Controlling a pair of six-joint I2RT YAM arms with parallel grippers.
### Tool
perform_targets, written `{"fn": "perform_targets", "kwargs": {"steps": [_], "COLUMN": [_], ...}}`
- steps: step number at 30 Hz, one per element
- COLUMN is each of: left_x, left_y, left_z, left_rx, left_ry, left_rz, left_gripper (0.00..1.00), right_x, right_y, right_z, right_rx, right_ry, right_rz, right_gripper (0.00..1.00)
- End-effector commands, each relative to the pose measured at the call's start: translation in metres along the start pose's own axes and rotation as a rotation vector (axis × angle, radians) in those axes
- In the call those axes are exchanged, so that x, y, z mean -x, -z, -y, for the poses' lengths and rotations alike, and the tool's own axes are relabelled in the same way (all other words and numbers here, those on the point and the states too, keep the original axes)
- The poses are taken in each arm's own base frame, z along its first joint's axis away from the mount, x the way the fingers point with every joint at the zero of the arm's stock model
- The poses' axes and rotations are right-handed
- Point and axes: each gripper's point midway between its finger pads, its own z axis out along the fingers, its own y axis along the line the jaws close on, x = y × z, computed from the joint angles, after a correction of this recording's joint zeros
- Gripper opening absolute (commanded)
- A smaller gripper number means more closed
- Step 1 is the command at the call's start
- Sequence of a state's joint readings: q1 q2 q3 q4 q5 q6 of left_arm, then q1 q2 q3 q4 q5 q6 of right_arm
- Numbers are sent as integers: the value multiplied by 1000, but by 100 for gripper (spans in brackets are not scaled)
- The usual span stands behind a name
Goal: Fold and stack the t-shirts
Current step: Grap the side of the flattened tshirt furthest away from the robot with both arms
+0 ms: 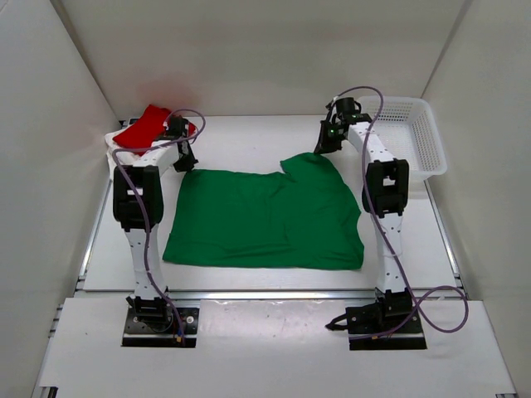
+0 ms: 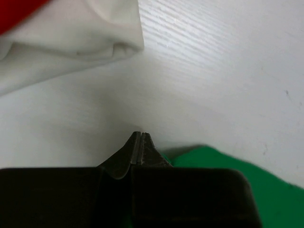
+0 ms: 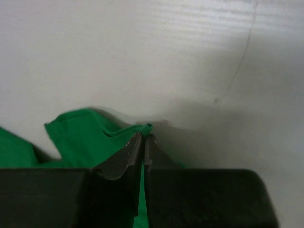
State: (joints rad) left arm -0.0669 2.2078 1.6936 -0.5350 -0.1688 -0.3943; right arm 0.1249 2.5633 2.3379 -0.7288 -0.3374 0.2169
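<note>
The green t-shirt (image 1: 265,220) lies spread flat in the middle of the table. My left gripper (image 1: 184,163) sits at its far left corner. In the left wrist view that gripper (image 2: 141,135) is shut, green cloth (image 2: 228,171) lies just right of the fingers, and a dim strip of green shows low in the slit. My right gripper (image 1: 324,148) is at the far right corner; it (image 3: 146,135) is shut on a fold of the green hem (image 3: 76,133). The red t-shirt (image 1: 145,128) rests on the off-white t-shirt (image 2: 71,38) at the far left.
A white perforated basket (image 1: 415,137) stands at the far right, close behind the right arm. White walls enclose the table on the left, right and back. The red and off-white pile lies just beyond the left gripper.
</note>
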Motion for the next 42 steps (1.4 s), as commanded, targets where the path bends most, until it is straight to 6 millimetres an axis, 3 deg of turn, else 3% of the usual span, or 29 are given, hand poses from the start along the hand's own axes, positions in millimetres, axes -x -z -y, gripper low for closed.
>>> {"fn": "perform_targets", "kwargs": {"steps": [1, 5, 6, 7, 9, 11, 13, 14, 15, 16, 19, 20, 21, 23, 24, 25, 27, 28, 30, 33, 37, 42], "left_x": [47, 44, 40, 45, 31, 31, 14, 18, 0, -6, -2, -14, -8, 10, 6, 13, 4, 14, 8, 18, 20, 25], "left_y": [68, 75, 79, 86, 92, 110, 114, 123, 117, 120, 110, 95, 89, 82, 71, 68, 50, 48, 32, 29, 26, 13], "left_z": [16, 12, 12, 10, 9, 9, -2, -3, -9, -10, -9, -9, -3, 0, -3, -4, -5, -4, -7, -7, -3, -1], "left_rx": [-92, -134, -137, -151, -160, -195, -182, -198, -186, -181, -151, -132, -143, -116, -101, -97, -49, -36, -7, -10, -25, 20], "left_ry": [9, 43, 51, 61, 59, 61, 67, 74, 72, 64, 50, 40, 53, 74, 81, 89, 64, 50, 37, 59, 77, 43], "left_rz": [166, 150, 151, 168, 156, 185, 167, 193, 164, 178, 201, 134, 109, 136, 116, 129, 89, 102, 67, 92, 111, 88], "left_gripper": [0, 0, 0, 0, 0, 0, 0, 0, 0, 0, 0, 7, 19, 38, 46, 47, 49, 49, 52, 53, 61, 57], "right_x": [29, 3, -15, -13, -36, -54, -74, -87, -103, -103, -144, -144, -153, -149, -148, -146, -141, -136, -134, -128, -127, -133], "right_y": [89, 122, 129, 133, 153, 167, 176, 183, 191, 203, 201, 204, 200, 199, 196, 193, 188, 185, 182, 181, 177, 171], "right_z": [-43, -46, -53, -53, -61, -65, -76, -75, -74, -79, -69, -68, -64, -68, -66, -67, -68, -69, -73, -73, -71, -70], "right_rx": [49, 3, 0, 1, 8, -14, -3, -13, -17, -9, 4, 10, 3, 24, 23, 32, 39, 38, 57, 41, 59, 70], "right_ry": [53, 65, 67, 69, 79, 104, 130, 141, 139, 149, 136, 143, 131, 147, 148, 144, 138, 145, 146, 159, 153, 145], "right_rz": [86, 53, 26, 49, 45, 50, 43, 47, 38, 79, 47, 62, 37, 54, 59, 57, 54, 56, 43, 47, 43, 23], "right_gripper": [0, 0, 0, 0, 0, 0, 0, 0, 0, 0, 0, 0, 0, 0, 0, 0, 0, 0, 0, 0, 0, 0]}}
